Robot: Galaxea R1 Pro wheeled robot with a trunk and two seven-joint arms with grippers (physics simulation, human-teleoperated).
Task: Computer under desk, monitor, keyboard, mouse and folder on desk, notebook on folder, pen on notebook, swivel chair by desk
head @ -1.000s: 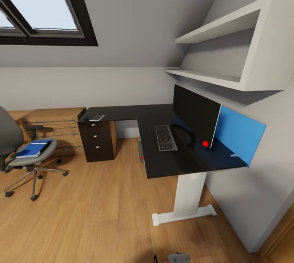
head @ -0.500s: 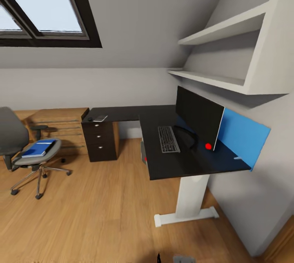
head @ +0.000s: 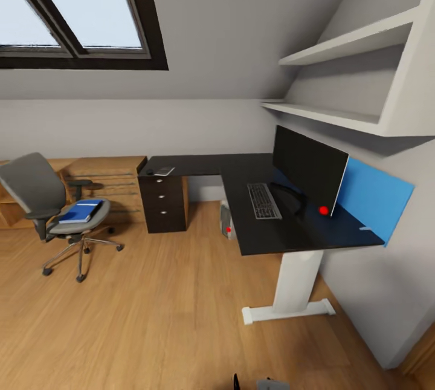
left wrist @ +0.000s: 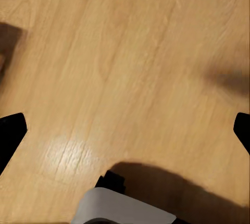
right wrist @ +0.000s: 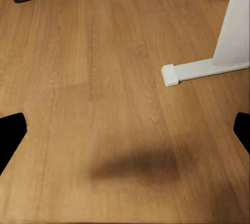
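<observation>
Desk (head: 275, 236) is topped by one monitor (head: 308, 166) and one keyboard (head: 263, 201); one folder (head: 78, 213) is seen on the swivel chair (head: 45, 196). Both grippers' fingers are spread wide, nothing held.

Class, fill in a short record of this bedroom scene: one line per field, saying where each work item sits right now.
monitor: upright on desk, by blue panel
keyboard: on desk, in front of monitor
folder: on chair seat, away from desk
computer: on floor under desk edge
drawer unit: under desk's far wing
left tool: open, over bare floor
right tool: open, over floor near desk foot
</observation>
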